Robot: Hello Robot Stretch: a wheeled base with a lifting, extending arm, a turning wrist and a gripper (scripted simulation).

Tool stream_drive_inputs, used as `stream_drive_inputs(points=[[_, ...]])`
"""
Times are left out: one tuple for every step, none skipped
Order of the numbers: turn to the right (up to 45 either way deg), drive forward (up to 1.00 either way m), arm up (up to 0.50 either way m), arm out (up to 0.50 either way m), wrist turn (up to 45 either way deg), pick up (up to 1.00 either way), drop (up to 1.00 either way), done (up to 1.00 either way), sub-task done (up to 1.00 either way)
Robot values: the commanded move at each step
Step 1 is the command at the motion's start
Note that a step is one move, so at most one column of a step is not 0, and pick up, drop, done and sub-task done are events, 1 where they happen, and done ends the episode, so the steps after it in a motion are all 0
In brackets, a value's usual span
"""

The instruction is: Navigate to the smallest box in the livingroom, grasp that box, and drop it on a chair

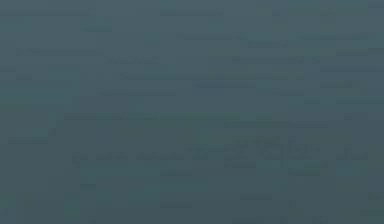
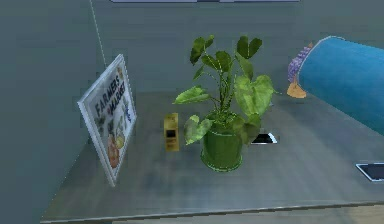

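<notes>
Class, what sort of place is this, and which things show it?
Likely a living room: a grey tabletop against a wall bears a potted plant, a framed picture and a small yellow box.

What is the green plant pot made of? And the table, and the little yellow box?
The green pot: smooth with a slight sheen, so probably glazed clay, maybe plastic. The table: flat, dull grey with faint streaks, perhaps painted wood or stone; hard to tell. The little yellow box: sharp-edged, matte, likely cardboard.
</notes>
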Motion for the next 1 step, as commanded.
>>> stream_drive_inputs(points=[[0.0, 0.00, 0.50, 0.00, 0.0, 0.00, 0.00, 0.00, 0.00]])
